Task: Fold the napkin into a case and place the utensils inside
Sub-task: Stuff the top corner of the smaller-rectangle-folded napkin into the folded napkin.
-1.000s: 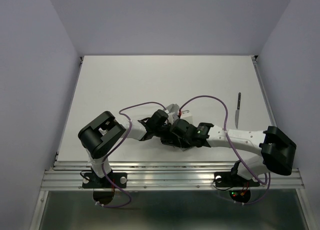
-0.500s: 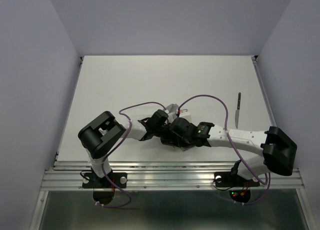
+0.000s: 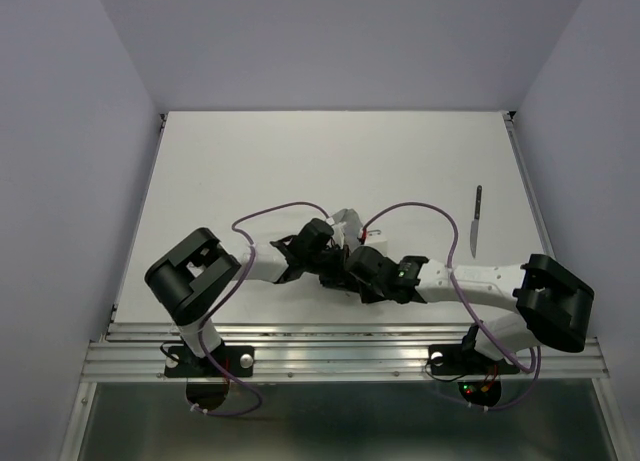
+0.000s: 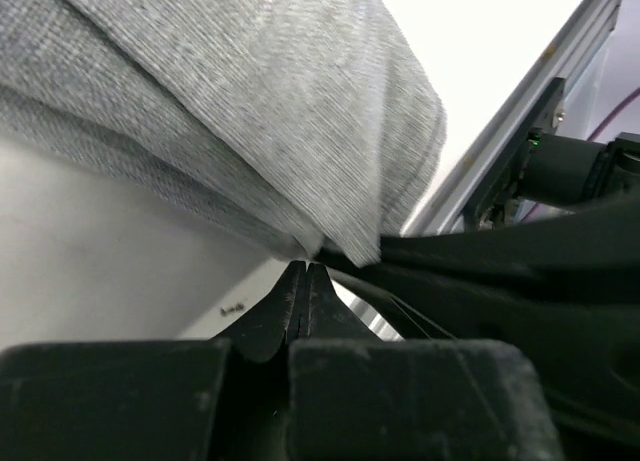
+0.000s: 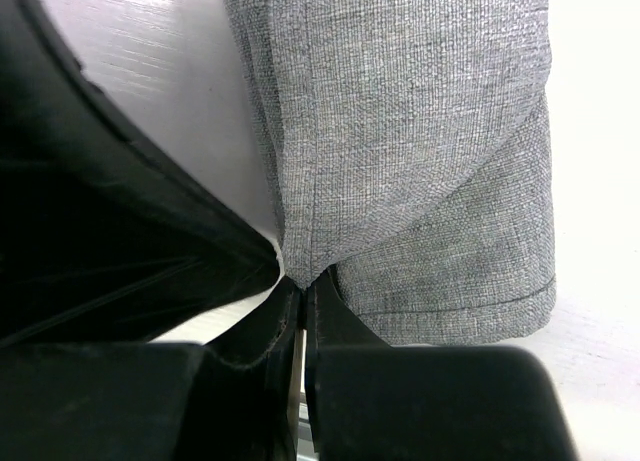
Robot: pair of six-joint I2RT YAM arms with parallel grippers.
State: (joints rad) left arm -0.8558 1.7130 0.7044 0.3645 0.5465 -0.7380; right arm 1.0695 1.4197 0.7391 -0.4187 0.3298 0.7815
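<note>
Left fingers [image 4: 299,293]: closed, tips pressed together with no gap. The edge of the napkin [image 4: 250,111] runs right down to the tips, so I read this as a pinch on the cloth, though the contact itself is hard to make out. Right fingers [image 5: 294,303]: closed on a gathered fold of the napkin, which spreads out and away from the tips.

Change over the last second, top view:
1. The right wrist has drawn back toward the near edge of the tabletop [image 3: 300,151] and slightly to the right.
2. The left elbow has dropped back and outward.
3. Both sets of fingers have stayed clamped throughout.

I take this to mean the two arms are dragging or tensioning the cloth between them, which would be part of a folding step. The case is not yet formed.

Position of the napkin: it lies in the middle of the tabletop, toward the near edge, almost wholly hidden beneath the two wrists in the top view. Only a small pale patch shows just beyond them. In the right wrist view the cloth is already doubled into a narrow strip with a hemmed end, lying flat beyond the fingers.

One of the utensils, a knife [image 3: 477,221], lies well apart on the right, untouched. I see no other utensil.
</note>
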